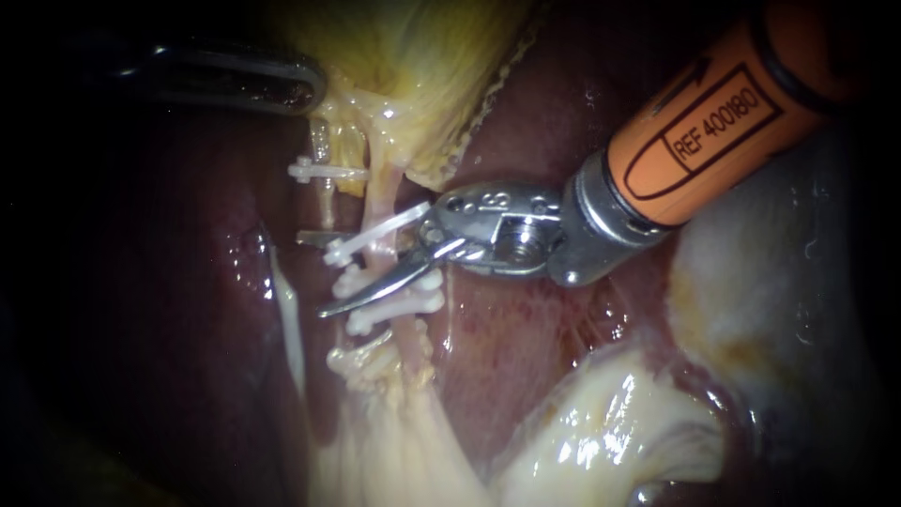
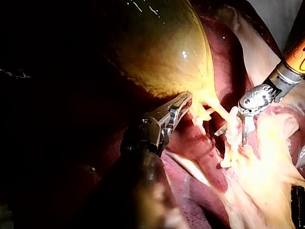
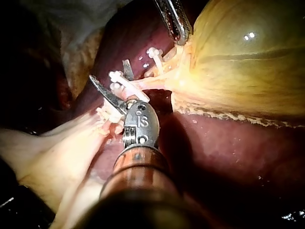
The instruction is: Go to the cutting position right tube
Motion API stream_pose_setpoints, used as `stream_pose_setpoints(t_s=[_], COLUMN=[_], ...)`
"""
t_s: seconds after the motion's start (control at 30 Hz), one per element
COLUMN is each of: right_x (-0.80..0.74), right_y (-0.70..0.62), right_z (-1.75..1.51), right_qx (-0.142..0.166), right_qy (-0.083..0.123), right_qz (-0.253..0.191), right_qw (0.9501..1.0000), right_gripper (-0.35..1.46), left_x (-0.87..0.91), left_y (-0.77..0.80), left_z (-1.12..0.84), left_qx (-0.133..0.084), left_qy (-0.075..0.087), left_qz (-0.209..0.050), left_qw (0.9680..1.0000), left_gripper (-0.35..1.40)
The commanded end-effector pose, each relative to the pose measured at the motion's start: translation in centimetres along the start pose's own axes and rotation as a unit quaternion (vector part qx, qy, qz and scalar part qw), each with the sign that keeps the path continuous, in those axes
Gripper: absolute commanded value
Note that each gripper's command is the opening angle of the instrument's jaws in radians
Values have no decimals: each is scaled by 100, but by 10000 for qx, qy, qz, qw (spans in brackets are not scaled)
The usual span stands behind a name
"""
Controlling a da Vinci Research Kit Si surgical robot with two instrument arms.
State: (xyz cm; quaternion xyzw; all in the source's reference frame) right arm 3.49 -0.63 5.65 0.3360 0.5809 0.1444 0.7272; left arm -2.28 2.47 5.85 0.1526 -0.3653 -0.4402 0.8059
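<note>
Right instrument (image 1: 319, 272): comes in from the upper right; its hand, 2 thin blades, is spread wide.
Right tube (image 1: 378, 202): pale pink, running down from the gallbladder; it lies between the spread blades, 1 blade in front of it and 1 behind.
Clips (image 1: 375, 230): white, across the right tube, at and just below the blades.
Left instrument (image 1: 305, 89): comes in from the left; its hand pinches the gallbladder's lower edge.
Gallbladder (image 1: 413, 56): yellow, above the tubes.
Liver (image 1: 526, 319): dark red, underneath.
</note>
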Motion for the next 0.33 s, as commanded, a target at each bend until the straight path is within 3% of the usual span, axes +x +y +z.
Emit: stream_pose_setpoints(t_s=[0.03,0.33], right_x=[-1,-2], right_y=[1,0], right_z=[0,0], right_qx=[15,13], right_qy=[-11,-12], right_qz=[9,122], right_qw=[10000,9999], right_gripper=[143,143], left_x=[0,0], left_y=[0,1], left_z=[0,1], left_qx=[-1,0], left_qy=[0,1], left_qz=[1,31], left_qw=[10000,10000], left_gripper=[-35,-35])
